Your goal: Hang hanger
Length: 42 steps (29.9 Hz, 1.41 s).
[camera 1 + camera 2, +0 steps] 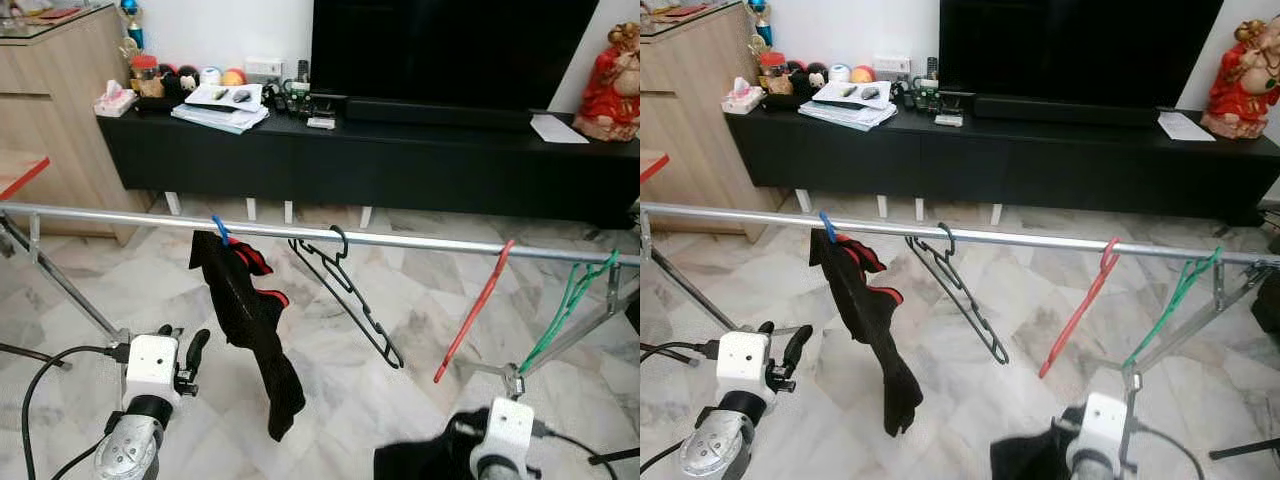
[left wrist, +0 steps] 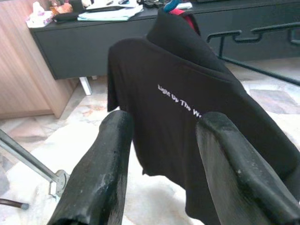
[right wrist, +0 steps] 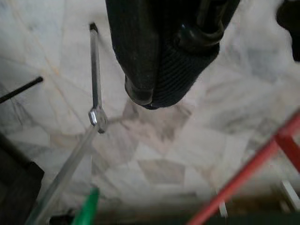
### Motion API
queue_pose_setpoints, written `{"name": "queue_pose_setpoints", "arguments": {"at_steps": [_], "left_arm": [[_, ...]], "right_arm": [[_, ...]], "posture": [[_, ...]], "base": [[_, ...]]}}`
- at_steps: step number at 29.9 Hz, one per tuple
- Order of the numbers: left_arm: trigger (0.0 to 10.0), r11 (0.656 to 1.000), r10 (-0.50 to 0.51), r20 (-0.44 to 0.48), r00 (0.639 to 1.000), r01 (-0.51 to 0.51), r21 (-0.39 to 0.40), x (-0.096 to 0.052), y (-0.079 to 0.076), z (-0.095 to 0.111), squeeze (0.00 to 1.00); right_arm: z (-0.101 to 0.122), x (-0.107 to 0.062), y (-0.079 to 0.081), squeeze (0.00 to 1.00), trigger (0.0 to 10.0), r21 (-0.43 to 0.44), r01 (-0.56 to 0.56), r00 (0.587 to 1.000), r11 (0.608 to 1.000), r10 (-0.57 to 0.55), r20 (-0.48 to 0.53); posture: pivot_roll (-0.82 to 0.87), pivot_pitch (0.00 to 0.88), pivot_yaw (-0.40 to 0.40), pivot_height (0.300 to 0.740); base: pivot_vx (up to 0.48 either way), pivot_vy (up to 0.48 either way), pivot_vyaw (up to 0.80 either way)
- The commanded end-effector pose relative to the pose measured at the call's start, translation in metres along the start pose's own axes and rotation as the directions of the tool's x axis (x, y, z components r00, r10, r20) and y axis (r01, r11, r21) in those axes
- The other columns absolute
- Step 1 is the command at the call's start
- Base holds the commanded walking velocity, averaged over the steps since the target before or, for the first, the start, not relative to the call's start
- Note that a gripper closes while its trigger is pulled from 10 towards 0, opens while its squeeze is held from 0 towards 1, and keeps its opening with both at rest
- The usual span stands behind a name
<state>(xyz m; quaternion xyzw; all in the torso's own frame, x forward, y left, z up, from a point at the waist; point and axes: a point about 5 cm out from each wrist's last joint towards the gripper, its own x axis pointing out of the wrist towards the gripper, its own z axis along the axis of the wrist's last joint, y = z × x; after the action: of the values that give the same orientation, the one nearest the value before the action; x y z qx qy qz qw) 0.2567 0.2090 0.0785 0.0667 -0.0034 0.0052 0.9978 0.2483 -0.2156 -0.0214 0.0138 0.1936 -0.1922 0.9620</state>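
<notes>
I see the blue hanger (image 1: 219,229) with the black shirt (image 1: 245,318) already on the rail (image 1: 400,240) at 11 o'clock; left gripper (image 1: 190,356) spread empty, right gripper (image 3: 161,70) clamped on dark cloth (image 1: 420,460), which I think could snag the red hanger (image 1: 475,310).

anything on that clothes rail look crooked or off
Yes. The black shirt hangs bunched and lopsided from its blue hanger on the rail, trailing down on one side. The empty black hanger, red hanger and green hanger all sit tilted, not straight. Nothing looks broken.
</notes>
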Motion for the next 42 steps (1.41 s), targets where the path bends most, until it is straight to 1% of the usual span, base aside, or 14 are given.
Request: {"name": "queue_pose_setpoints", "arguments": {"at_steps": [1,3,5,7,19,28,37,38,39,41,42], "left_arm": [[10.0,1.000,-0.019,-0.008,1.000,0.019,-0.018,-0.001,-0.003,0.002,0.00],[10.0,1.000,-0.023,-0.014,1.000,0.023,-0.017,-0.002,-0.004,0.001,0.00],[10.0,0.999,-0.031,-0.021,0.999,0.031,-0.018,-0.003,-0.007,0.001,0.00],[10.0,0.999,-0.035,-0.024,0.999,0.034,-0.016,-0.003,-0.008,0.001,0.00],[10.0,0.998,-0.060,-0.036,0.998,0.060,-0.006,0.000,-0.011,0.002,0.00],[10.0,0.998,-0.067,-0.030,0.997,0.067,-0.005,0.002,-0.012,0.005,0.00],[10.0,0.998,-0.068,-0.020,0.997,0.068,-0.009,0.004,-0.014,0.009,0.00],[10.0,0.996,-0.088,-0.020,0.996,0.087,-0.008,0.005,-0.015,0.010,0.00],[10.0,0.992,-0.129,-0.028,0.991,0.129,-0.013,0.006,-0.020,0.011,0.00],[10.0,0.990,-0.138,-0.030,0.990,0.138,-0.015,0.006,-0.021,0.011,0.00],[10.0,0.985,-0.175,-0.039,0.984,0.174,-0.017,0.005,-0.026,0.009,0.00]], "right_arm": [[0.000,-0.002,0.001,0.00,10.0,0.022,-0.003,1.000,1.000,0.002,0.020],[-0.003,-0.004,0.003,0.00,10.0,0.024,-0.019,1.000,1.000,0.018,0.014],[-0.014,-0.010,0.005,0.00,10.0,0.014,-0.031,0.999,0.999,0.032,-0.027],[-0.017,-0.011,0.004,0.00,10.0,0.009,-0.028,0.999,1.000,0.029,-0.040],[-0.015,-0.010,0.003,0.00,10.0,0.000,-0.049,0.998,0.999,0.049,-0.030],[-0.020,-0.013,0.004,0.00,10.0,-0.010,-0.053,0.997,0.999,0.052,-0.052],[-0.022,-0.012,0.000,0.00,10.0,-0.016,-0.047,0.996,0.999,0.045,-0.070],[-0.022,-0.012,0.000,0.00,10.0,-0.016,-0.046,0.996,0.999,0.045,-0.072],[-0.022,-0.012,0.000,0.00,10.0,-0.014,-0.046,0.996,0.999,0.045,-0.074],[-0.022,-0.012,0.000,0.00,10.0,-0.013,-0.046,0.996,0.999,0.045,-0.074],[-0.022,-0.012,0.001,0.00,10.0,-0.013,-0.048,0.996,0.999,0.047,-0.077]], "posture": [[0.04,0.000,-0.050,0.740],[0.04,0.000,-0.047,0.740],[0.03,0.000,-0.042,0.740],[0.03,0.000,-0.042,0.740],[0.04,0.000,-0.035,0.740],[0.04,0.000,-0.037,0.740],[0.04,0.000,-0.044,0.740],[0.05,0.000,-0.049,0.740],[0.05,0.000,-0.050,0.740],[0.05,0.000,-0.050,0.740],[0.05,0.000,-0.050,0.740]], "base": [[0.000,0.000,0.00],[0.000,0.000,0.00],[0.000,0.000,0.00],[0.000,0.000,0.00],[0.000,-0.269,0.00],[0.000,-0.309,0.00],[0.000,-0.279,0.00],[0.000,0.000,0.00],[0.000,0.000,0.00],[0.000,0.000,0.00],[0.000,0.000,0.00]]}}
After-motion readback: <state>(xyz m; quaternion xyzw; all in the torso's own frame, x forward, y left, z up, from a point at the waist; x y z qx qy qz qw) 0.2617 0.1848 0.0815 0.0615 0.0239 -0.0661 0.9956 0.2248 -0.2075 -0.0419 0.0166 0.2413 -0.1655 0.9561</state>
